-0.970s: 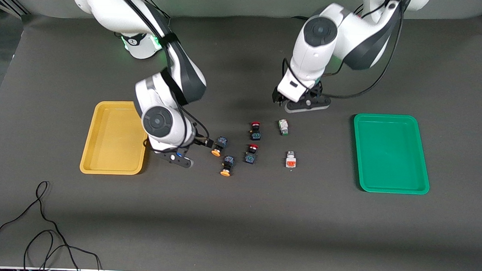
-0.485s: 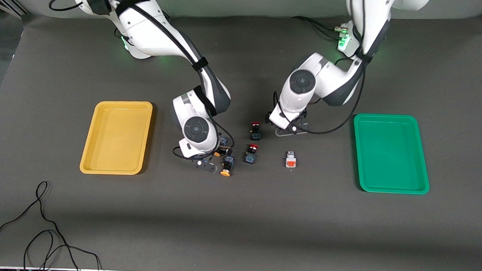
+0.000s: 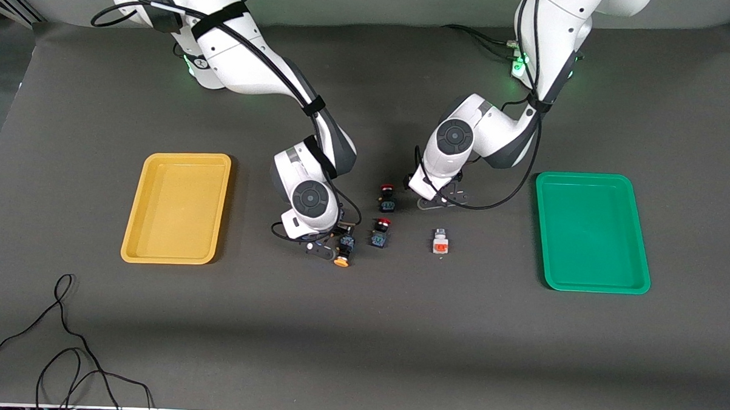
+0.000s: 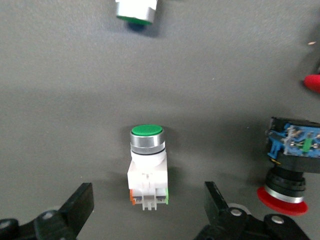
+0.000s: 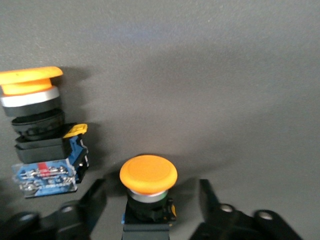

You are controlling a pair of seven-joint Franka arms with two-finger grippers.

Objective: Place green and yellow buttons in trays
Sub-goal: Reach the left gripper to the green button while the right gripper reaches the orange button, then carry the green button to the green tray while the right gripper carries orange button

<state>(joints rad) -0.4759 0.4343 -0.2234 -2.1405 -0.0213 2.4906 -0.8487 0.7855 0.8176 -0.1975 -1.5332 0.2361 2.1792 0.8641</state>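
Green button (image 4: 147,172) sits between the released left end effector (image 4: 147,212); right end effector (image 5: 150,200), also released, straddles a yellow button (image 5: 148,187) and could bump its neighbour (image 5: 37,130).

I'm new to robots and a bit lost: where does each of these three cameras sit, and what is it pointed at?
Front view: high across the table, facing both arms, yellow tray and green tray.
Left wrist view: over the green button; open left gripper fingers show.
Right wrist view: over a yellow button; open right gripper fingers show.
Shared: front and left wrist views show the red-capped button.
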